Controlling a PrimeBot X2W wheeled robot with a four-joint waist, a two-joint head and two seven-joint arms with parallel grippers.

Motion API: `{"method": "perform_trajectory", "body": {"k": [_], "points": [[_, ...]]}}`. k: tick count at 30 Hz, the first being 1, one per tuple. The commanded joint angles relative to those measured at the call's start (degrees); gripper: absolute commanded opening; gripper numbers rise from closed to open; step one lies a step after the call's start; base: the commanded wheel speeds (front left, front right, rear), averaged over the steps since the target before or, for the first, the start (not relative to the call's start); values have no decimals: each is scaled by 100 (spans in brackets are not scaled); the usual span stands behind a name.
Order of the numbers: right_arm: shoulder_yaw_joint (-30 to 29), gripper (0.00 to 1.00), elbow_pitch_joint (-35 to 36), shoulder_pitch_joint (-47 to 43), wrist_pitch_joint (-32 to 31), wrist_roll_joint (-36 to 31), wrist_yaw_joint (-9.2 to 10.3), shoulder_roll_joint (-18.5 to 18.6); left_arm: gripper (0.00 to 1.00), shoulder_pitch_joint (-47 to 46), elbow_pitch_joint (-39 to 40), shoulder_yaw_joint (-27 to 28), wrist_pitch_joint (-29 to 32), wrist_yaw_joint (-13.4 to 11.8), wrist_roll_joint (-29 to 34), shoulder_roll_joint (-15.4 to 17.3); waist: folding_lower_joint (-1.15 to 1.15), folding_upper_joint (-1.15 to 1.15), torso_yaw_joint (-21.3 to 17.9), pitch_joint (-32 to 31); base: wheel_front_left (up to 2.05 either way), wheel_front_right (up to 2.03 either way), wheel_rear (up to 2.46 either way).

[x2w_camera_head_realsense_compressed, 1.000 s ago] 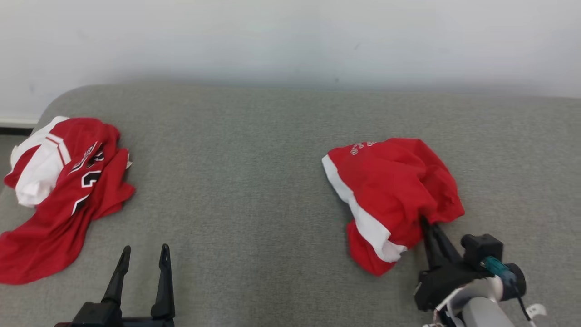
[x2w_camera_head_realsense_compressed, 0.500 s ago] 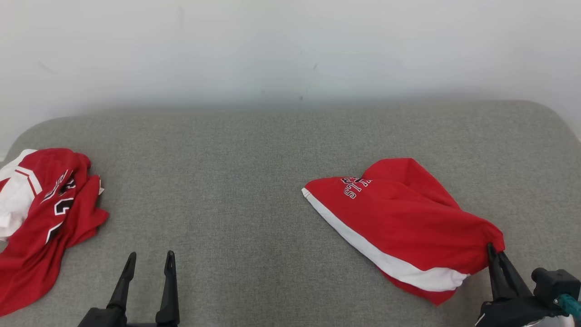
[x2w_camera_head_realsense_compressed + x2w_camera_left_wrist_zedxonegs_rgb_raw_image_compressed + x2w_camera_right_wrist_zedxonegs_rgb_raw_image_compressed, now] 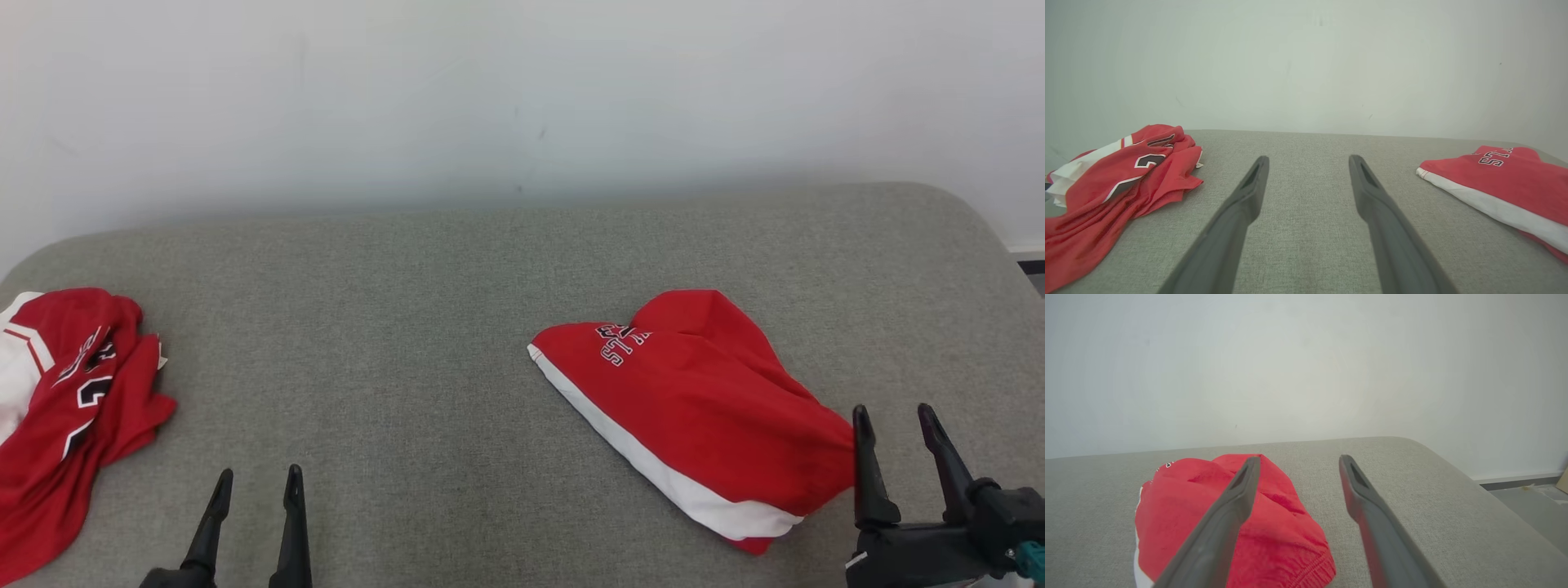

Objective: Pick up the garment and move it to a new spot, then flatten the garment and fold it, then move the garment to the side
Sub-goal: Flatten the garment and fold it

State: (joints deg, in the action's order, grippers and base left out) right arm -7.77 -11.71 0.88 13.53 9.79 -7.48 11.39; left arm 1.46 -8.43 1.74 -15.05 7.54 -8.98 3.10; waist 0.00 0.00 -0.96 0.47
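Observation:
A red garment with a white band and dark lettering [image 3: 694, 400] lies folded on the grey cushion, right of centre. My right gripper [image 3: 894, 416] stands open at the garment's near right corner, apart from the cloth, nothing between its fingers. In the right wrist view the red garment [image 3: 1216, 514] spreads under and left of the left finger. My left gripper [image 3: 257, 482] is open near the front edge at lower left, over bare cushion. The left wrist view has the garment [image 3: 1506, 183] at far right.
A second crumpled red and white jersey [image 3: 65, 400] lies at the cushion's far left, also the jersey [image 3: 1118, 171]. The grey cushion [image 3: 408, 343] ends at a rounded right edge, with floor [image 3: 1535, 502] beyond. A white wall stands behind.
My right gripper dragged the garment rightward and laid it flatter, then let go and opened. The head camera swung right, shifting the whole picture. The left gripper stayed open.

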Motion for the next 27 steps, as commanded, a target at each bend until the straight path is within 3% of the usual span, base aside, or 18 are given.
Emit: {"method": "perform_trajectory", "body": {"k": [1, 9, 14, 15, 16, 18, 23, 27], "points": [[12, 100, 185, -68, 71, -88, -1, -110, 100, 28, 33, 11, -20, -12, 55, 14, 0, 0, -50, 19, 0, 0, 0], [388, 100, 733, 50, 171, -172, -1, -508, 100, -250, 58, -37, -20, -11, -10, 199, 0, 0, -334, 214, 0, 0, 0], [626, 100, 725, 147, 171, -98, -1, -700, 100, -865, -164, -641, -20, -11, -203, 848, 0, 0, -581, 470, 0, 0, 0], [626, 100, 725, 147, 171, -98, -1, -700, 100, -865, -164, -641, -20, -11, -203, 848, 0, 0, -581, 470, 0, 0, 0], [701, 100, 691, 219, 172, -68, -1, -747, 100, -1216, -345, -963, -19, -11, -341, 1246, 0, 0, -717, 589, 0, 0, 0], [727, 100, 685, 254, 173, -46, -1, -774, 100, -1395, -441, -1109, 3, -11, -413, 1395, 0, 0, -785, 642, 0, 0, 0], [885, 100, 551, 486, 173, 36, -1, -848, 100, -2399, -841, -1808, 301, -11, -1153, 2091, 0, 0, -1331, 999, 0, 0, 0], [939, 100, 503, 590, 172, 155, -1, -862, 100, -2777, -971, -2204, 493, -11, -1553, 2337, 0, 0, -1603, 1145, 0, 0, 0]]}}
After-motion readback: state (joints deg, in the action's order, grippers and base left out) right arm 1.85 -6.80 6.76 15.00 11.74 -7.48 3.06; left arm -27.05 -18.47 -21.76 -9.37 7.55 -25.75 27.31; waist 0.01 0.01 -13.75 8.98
